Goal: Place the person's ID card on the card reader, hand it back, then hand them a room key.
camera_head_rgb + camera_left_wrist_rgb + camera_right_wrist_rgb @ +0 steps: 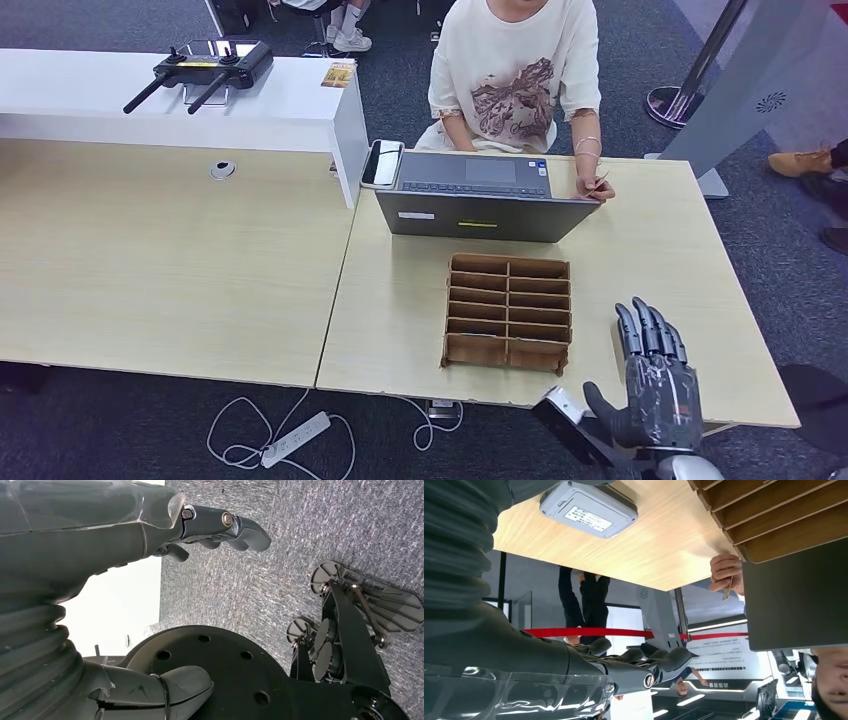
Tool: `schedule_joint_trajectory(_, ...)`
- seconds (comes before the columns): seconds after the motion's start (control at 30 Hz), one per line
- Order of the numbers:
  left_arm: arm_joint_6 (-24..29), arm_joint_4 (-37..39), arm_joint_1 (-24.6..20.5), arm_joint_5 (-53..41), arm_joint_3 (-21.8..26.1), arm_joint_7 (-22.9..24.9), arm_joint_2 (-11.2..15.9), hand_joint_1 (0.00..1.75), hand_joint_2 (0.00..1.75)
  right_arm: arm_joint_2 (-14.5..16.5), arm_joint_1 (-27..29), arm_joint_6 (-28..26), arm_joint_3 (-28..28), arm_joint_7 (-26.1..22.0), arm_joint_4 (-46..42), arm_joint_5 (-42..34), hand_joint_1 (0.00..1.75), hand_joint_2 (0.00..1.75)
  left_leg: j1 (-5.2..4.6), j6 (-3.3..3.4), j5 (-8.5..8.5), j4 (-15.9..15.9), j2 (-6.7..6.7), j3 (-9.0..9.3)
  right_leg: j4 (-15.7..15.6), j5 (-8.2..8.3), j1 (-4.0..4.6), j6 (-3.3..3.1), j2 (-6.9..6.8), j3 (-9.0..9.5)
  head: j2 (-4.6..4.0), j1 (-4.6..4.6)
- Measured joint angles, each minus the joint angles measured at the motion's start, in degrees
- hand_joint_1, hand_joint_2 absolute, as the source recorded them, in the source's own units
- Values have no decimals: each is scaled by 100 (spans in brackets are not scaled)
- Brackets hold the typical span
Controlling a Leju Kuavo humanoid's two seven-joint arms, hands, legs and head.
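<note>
1. The small tan ID card (598, 182) is pinched in the seated person's hand (594, 186) at the far edge of the pale wood-grain table (660, 250), just beside the corner of the dark grey laptop (478, 208).
2. The robot's right hand (655, 375) hovers over the near right edge of that table, fingers straight, slightly apart and holding nothing, well apart from the card.
3. The grey rounded card reader (588, 509) lies on the table beside the right hand, seen in the right wrist view.
4. The brown wooden tray of slotted compartments (508, 311) stands between the laptop and the near edge, left of the right hand.
5. The robot's left hand (222, 527) hangs over grey carpet (320, 525), fingers open and holding nothing.
6. A white power strip (296, 438) with its cable lies on the carpet below the table's near edge.
</note>
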Motion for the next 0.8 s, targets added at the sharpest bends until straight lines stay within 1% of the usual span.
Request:
schedule_joint_trajectory(0.27, -39, 1, 0, -11, 0, 0, 24, 0, 175, -15, -171, 59, 78, 6, 131, 33, 0, 175, 0, 0, 0, 0, 0, 0, 0, 0, 0, 0, 0, 0, 0, 1)
schedule_joint_trajectory(0.8, -39, 1, -1, -26, 0, 0, 34, 0, 175, -10, -554, 161, 241, 419, 579, 829, 0, 175, 0, 0, 0, 0, 0, -1, 0, 0, 0, 0, 0, 0, 0, 0)
